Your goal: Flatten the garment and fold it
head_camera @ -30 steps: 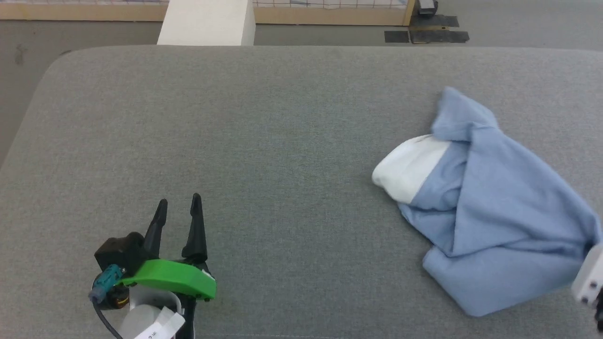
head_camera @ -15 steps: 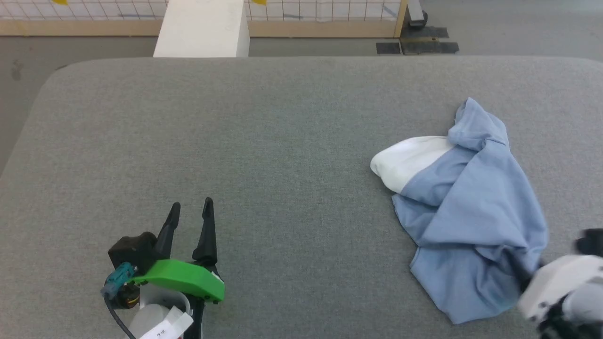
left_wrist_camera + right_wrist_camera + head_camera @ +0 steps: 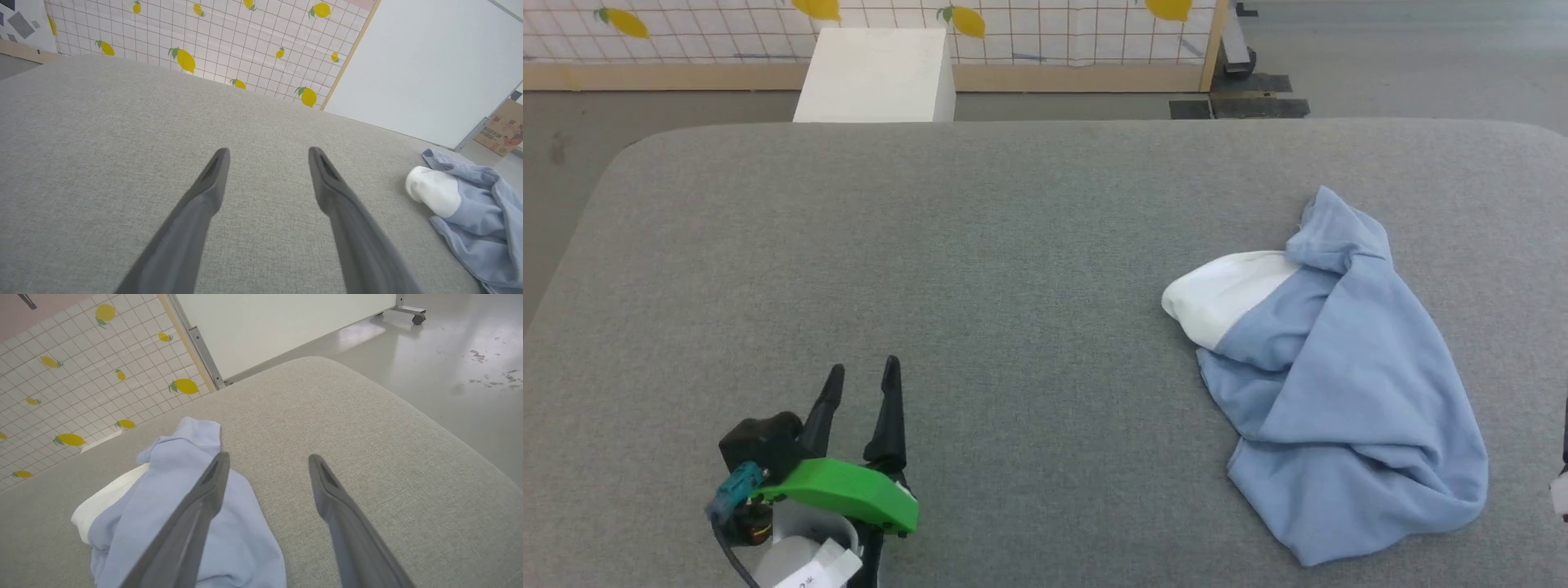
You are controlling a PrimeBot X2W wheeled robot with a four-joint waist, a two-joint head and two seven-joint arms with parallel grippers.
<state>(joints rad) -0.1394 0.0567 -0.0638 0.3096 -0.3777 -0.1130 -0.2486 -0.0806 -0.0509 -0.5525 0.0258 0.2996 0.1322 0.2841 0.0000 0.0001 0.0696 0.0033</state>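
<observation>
The garment (image 3: 1339, 392), a crumpled light blue cotton polo shirt with a white panel showing, lies heaped at the right of the broad grey fabric desk (image 3: 931, 245). Our right gripper (image 3: 268, 459) has just released it and stands wide. Our left gripper (image 3: 863, 369) waits spread at lower left. We judge that flattening is yet to begin.

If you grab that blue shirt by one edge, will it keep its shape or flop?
The garment lies crumpled in soft folds, so it will probably droop when lifted. Pushed across the woven grey surface, it would likely bunch rather than slide.
</observation>
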